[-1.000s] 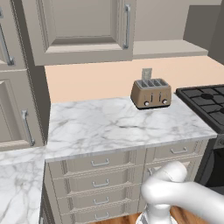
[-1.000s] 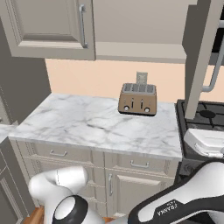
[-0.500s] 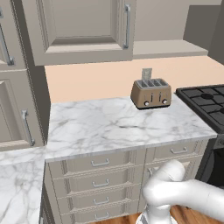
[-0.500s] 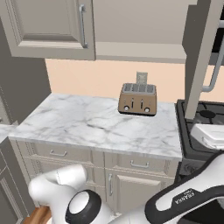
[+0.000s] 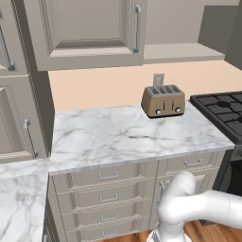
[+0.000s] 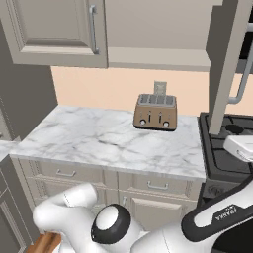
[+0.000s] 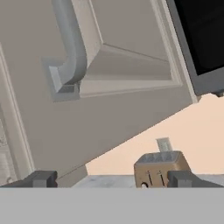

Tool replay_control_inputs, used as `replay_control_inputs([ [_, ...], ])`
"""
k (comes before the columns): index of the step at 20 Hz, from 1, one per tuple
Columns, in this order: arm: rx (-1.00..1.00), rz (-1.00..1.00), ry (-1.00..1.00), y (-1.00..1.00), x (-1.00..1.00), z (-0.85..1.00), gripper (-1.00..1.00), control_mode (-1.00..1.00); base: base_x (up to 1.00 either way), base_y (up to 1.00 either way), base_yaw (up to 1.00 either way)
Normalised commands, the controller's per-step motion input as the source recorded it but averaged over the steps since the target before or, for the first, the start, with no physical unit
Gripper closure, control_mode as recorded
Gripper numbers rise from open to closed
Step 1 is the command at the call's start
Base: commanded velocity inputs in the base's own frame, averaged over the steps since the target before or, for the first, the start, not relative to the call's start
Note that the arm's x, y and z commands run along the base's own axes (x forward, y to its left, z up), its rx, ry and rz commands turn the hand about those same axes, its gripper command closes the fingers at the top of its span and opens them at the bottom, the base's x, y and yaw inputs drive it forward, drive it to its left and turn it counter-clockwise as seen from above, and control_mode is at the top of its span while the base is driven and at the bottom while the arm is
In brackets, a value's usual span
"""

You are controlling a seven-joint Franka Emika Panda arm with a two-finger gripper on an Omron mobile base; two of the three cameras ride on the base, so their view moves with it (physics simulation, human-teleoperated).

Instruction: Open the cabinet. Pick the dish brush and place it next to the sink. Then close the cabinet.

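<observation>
While the gripper is hanging with its jaws spread wide and empty just below the silver bar handle, the cabinet is sitting with its right door open above the marble counter, and the dish brush is not in sight. Trouble is likely coming from a skewed approach: fingertips could be straddling air beside the bar, slipping off mid-pull, or scraping the recessed panel, while a low swing could be clipping the toaster.

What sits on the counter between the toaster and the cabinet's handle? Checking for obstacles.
Nothing: left base view shows bare marble counter and wall between toaster and handle.
</observation>
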Motion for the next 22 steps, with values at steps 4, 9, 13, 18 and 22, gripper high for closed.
replay_control_inputs([
  [4, 0.00, 0.14, 0.00, -0.09, 0.33, 0.00, -1.00, -1.00, 0.00, 0.00, 0.00],
  [9, 0.00, 0.14, 0.00, -0.01, 0.11, 0.05, -1.00, -1.00, 0.00, 0.00, 0.00],
  [13, 0.00, 0.12, 0.00, 0.00, 0.00, 0.24, -1.00, -1.00, 0.00, 0.00, 0.00],
  [18, 0.00, 0.11, -0.02, 0.06, -0.02, 0.33, -1.00, -1.00, 0.00, 0.00, 0.00],
  [22, 0.00, 0.11, -0.02, 0.18, -0.02, 0.24, -1.00, -1.00, 0.00, 0.00, 0.00],
])
